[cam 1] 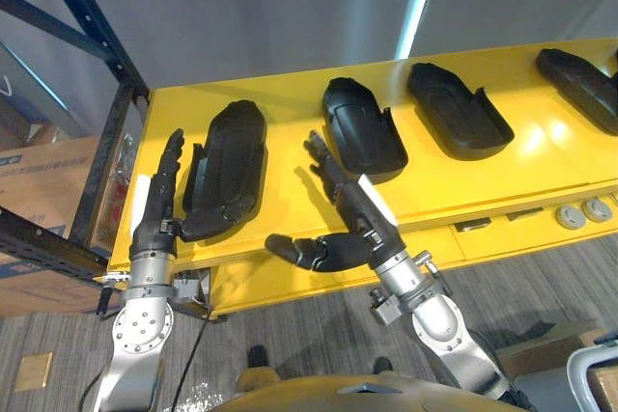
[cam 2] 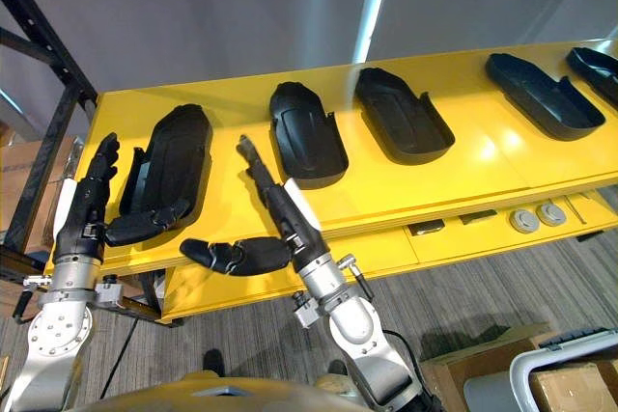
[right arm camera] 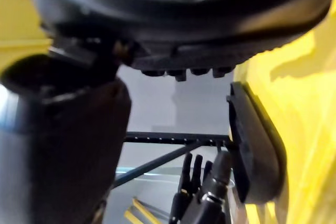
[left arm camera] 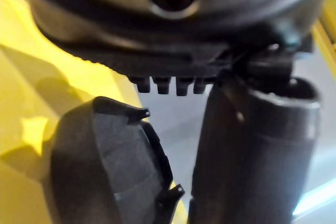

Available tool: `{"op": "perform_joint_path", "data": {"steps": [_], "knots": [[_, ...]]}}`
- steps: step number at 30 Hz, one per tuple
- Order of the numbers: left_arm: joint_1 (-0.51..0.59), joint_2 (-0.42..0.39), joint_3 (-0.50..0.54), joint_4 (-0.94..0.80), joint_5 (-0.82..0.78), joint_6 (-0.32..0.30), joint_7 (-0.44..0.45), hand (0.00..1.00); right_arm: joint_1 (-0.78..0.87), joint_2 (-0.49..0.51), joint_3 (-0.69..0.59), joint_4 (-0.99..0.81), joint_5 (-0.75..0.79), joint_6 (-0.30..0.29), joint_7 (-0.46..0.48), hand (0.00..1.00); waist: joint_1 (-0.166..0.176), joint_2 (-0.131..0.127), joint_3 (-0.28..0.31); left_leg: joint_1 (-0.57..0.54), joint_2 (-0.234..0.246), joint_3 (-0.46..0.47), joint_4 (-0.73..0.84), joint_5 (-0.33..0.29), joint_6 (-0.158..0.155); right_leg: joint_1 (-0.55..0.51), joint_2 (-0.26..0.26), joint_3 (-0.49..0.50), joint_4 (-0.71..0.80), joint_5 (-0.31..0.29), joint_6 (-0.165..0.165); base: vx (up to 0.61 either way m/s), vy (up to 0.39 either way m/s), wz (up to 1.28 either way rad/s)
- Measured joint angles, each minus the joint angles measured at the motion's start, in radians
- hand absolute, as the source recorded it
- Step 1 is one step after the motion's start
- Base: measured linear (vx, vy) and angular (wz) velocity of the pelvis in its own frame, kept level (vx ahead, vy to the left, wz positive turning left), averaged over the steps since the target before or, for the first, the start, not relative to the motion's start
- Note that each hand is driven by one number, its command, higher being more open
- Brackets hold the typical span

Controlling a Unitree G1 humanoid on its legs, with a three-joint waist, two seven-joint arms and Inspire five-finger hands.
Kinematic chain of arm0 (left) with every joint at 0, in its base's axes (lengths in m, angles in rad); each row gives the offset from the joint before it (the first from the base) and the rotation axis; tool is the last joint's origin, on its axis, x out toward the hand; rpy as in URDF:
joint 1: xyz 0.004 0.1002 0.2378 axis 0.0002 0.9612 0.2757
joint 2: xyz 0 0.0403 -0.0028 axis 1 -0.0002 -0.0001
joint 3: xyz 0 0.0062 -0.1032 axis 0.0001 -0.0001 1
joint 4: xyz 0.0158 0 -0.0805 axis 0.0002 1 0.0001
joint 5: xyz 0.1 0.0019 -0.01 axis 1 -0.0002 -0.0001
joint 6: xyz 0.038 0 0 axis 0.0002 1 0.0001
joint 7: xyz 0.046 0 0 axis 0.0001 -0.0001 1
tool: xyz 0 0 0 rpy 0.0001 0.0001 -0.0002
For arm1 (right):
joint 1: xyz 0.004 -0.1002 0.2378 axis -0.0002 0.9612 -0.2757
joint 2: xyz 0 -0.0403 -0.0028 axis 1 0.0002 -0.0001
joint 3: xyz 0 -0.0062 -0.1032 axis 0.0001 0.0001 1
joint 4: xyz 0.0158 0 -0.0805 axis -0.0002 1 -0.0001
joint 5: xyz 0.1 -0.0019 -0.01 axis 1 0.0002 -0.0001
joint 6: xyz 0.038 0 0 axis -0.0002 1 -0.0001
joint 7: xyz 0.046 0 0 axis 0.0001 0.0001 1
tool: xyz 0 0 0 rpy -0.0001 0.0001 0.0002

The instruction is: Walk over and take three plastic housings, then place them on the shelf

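- Yellow table (cam 2: pixel 483 166): carries the leftmost housing (cam 1: pixel 237 156) at its rack end and holds all the stock, so the job appears to be at its opening step, the first pick-up, with nothing lifted.
- Dark metal rack (cam 1: pixel 109 147): one, standing just beyond the leftmost housing, off the table's end. It is probably the shelf the parts are meant for.
- Plastic housings: five counted, all black. From the leftmost housing the row runs to the second housing (cam 1: pixel 362 127), third housing (cam 2: pixel 401 113), fourth housing (cam 2: pixel 541 94) and fifth housing (cam 2: pixel 597 67). All lie on the table.
- Left hand (cam 1: pixel 156 211): open, with straight fingers along the leftmost housing's outer edge and the thumb across its near end.
- Right hand (cam 1: pixel 357 214): open and empty, fingers straight and thumb spread, on the leftmost housing's other side, with fingertips near the second housing.
- Next move, as judged: close both hands in on the leftmost housing and lift it level.
- Round discs (cam 2: pixel 537 217): two, on a lower ledge, well away from the leftmost housing.
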Motion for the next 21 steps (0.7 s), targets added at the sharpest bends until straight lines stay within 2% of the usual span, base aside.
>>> {"op": "perform_joint_path", "data": {"steps": [5, 9, 17, 21], "knots": [[0.018, -0.017, -0.021, 0.004, -0.001, 0.002, 0.003, 1.0, -0.014, 0.0, 0.031, 0.052, 0.034, 0.039, 0.001, 1.0, -0.003, 0.003, 0.002, 0.0, 0.0, -0.003, 0.0, 0.002, 0.0, 0.0, 0.0, -0.003, 0.003, -0.002, -0.003, -0.02, -0.002, 0.01], [0.017, -0.02, -0.039, 0.025, -0.001, 0.002, 0.029, 1.0, -0.026, 0.002, 0.067, 0.092, 0.048, 0.043, -0.001, 1.0, -0.009, 0.005, 0.003, 0.0, 0.001, -0.003, 0.0, 0.004, 0.0, -0.001, 0.0, -0.003, 0.005, -0.002, -0.003, 0.0, 0.0, 0.0], [0.009, -0.066, -0.039, 0.042, -0.005, -0.027, 0.235, 1.0, -0.055, 0.031, 0.123, 0.2, 0.047, 0.03, -0.03, 1.0, -0.011, 0.007, 0.003, 0.0, 0.001, -0.013, 0.0, 0.008, 0.0, -0.003, 0.0, -0.011, 0.017, -0.007, -0.01, -0.01, -0.001, 0.01], [0.006, -0.079, -0.037, 0.042, 0.001, -0.027, 0.295, 1.0, -0.105, 0.052, 0.149, 0.25, 0.047, 0.029, -0.053, 1.0, -0.009, 0.009, 0.004, -0.003, 0.001, -0.019, 0.0, 0.012, 0.0, -0.004, 0.001, -0.014, 0.02, -0.008, -0.011, -0.03, -0.002, 0.03]]}}
